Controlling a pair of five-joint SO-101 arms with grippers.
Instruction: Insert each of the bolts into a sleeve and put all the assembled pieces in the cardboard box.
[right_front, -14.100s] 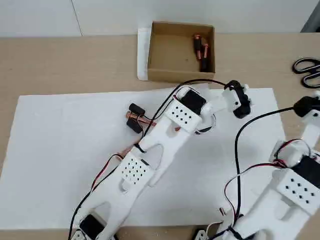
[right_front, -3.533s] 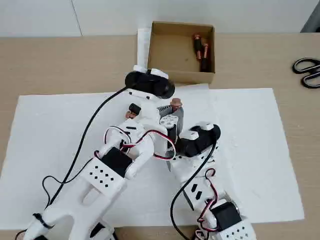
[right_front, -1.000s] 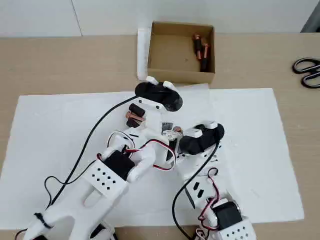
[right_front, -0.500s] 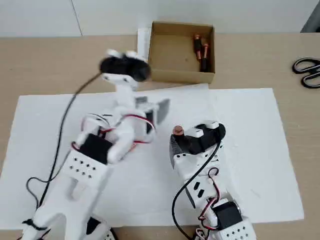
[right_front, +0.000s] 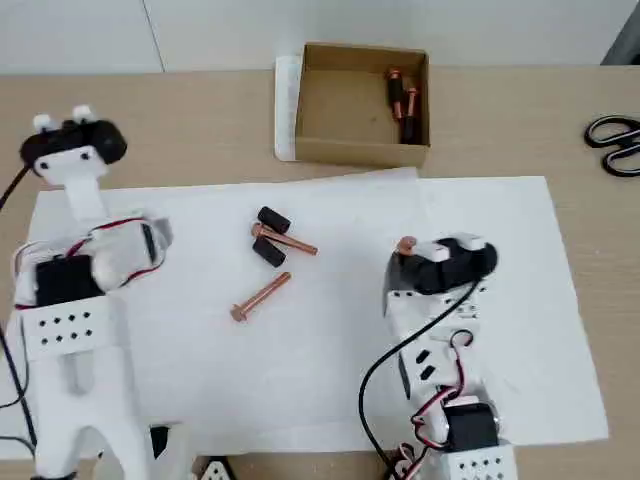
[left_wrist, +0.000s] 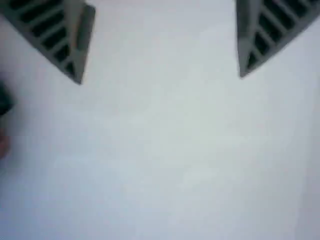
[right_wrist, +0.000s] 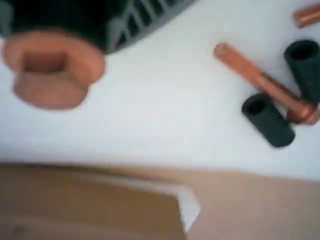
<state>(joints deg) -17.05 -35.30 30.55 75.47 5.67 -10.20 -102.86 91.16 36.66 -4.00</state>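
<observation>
**Jaws divided: right grips, left stands open**

Right jaws clamp a bolt (right_front: 405, 245), apparently sleeved, head up and ready for the cardboard box (right_front: 340, 100) beyond them. Left jaws gape over bare paper (left_wrist: 165, 150). Between both pairs lie loose bolts (right_front: 262, 297) and sleeves (right_front: 273, 219).

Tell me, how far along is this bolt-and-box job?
Done: two assembled pieces lie in the cardboard box. In hand: the right gripper holds a bolt, seemingly sleeved. To do: two loose bolts and two sleeves on the paper need joining and boxing; the left gripper is open.
</observation>
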